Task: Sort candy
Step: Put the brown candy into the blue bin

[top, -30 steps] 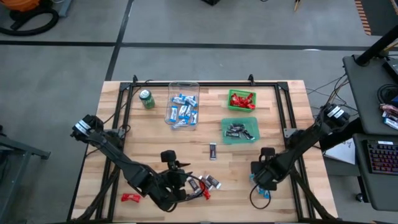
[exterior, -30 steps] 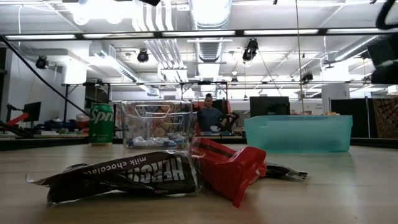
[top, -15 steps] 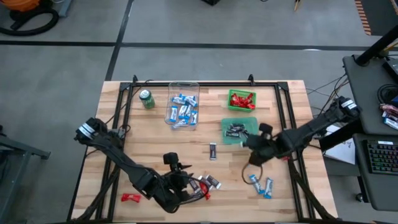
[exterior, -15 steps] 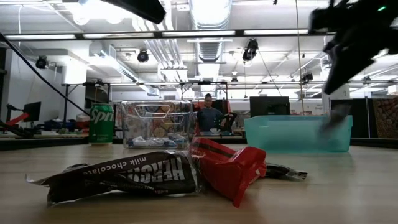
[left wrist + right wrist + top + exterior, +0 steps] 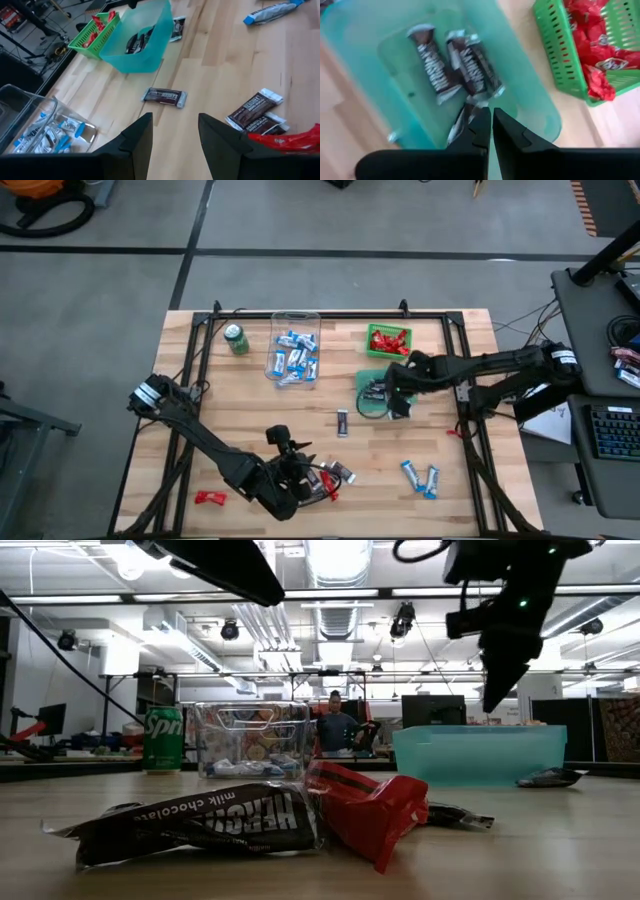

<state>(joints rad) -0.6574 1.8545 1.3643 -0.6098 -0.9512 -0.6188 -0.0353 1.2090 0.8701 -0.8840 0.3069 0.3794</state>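
A butcher-block table [image 5: 250,415] carries the sorting set-up: a clear plastic bin [image 5: 296,348] at the far side holds the blue-and-white candy bars [image 5: 297,359], a teal bin [image 5: 383,391] to its right holds black-and-silver bars [image 5: 461,61], and a small green basket [image 5: 388,341] just beyond the teal bin is full of red candies [image 5: 593,37]. The right arm reaches across from the table's right edge, and its right gripper [image 5: 398,387] hangs over the teal bin; in its wrist view the two fingers [image 5: 481,127] sit almost together with only a thin slit between them, and whether they pinch anything cannot be told. The left arm stretches along the near left side, its left gripper [image 5: 297,473] well above the table beside a cluster of unsorted candy [image 5: 328,476], with its fingers [image 5: 140,137] spread apart and holding nothing. A green Sprite can [image 5: 236,338] stands at the far left of the table. Loose pieces remain on the wood: one dark bar [image 5: 343,423] alone near the middle, two blue-and-white bars [image 5: 421,477] near the right front, and a red candy [image 5: 208,498] at the near left.
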